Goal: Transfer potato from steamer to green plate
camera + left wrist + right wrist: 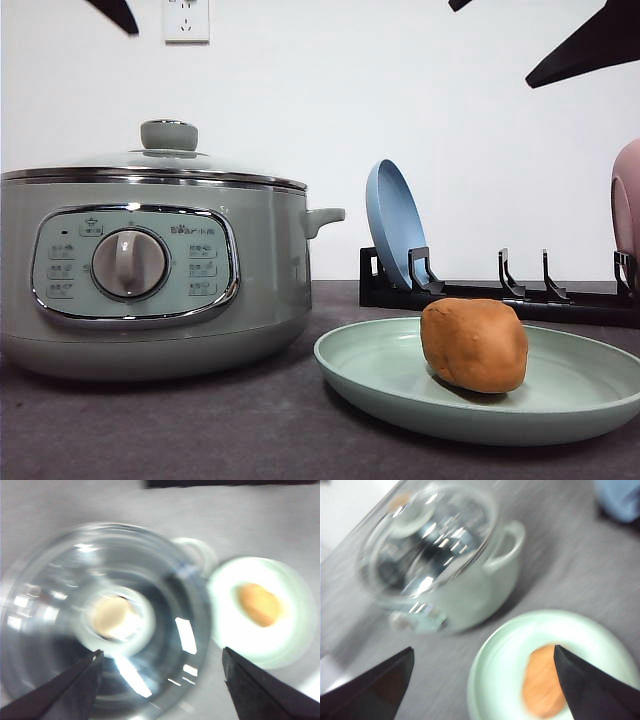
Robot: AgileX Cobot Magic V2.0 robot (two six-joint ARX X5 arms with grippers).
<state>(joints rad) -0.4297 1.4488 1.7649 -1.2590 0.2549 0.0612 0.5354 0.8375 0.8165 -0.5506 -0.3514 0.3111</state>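
The orange-brown potato point(474, 345) lies on the green plate point(380, 375) at the front right of the table. To its left stands the sage-green steamer point(150, 280), its glass lid on. My left gripper point(162, 651) hangs open high over the steamer's lid point(105, 620), holding nothing; the potato point(259, 605) and the plate point(225, 630) show beside the lid. My right gripper point(483, 648) is open and empty above the table, right of the steamer point(445, 565), on the same side as the plate point(495, 680), on which the potato point(542, 682) lies. Dark fingers point(590, 45) reach in at the top of the front view.
A black dish rack point(480, 295) stands behind the green plate, with a blue plate point(395, 225) upright in it and a pink plate point(627, 200) at the right edge. A white wall with a socket point(186, 20) closes the back.
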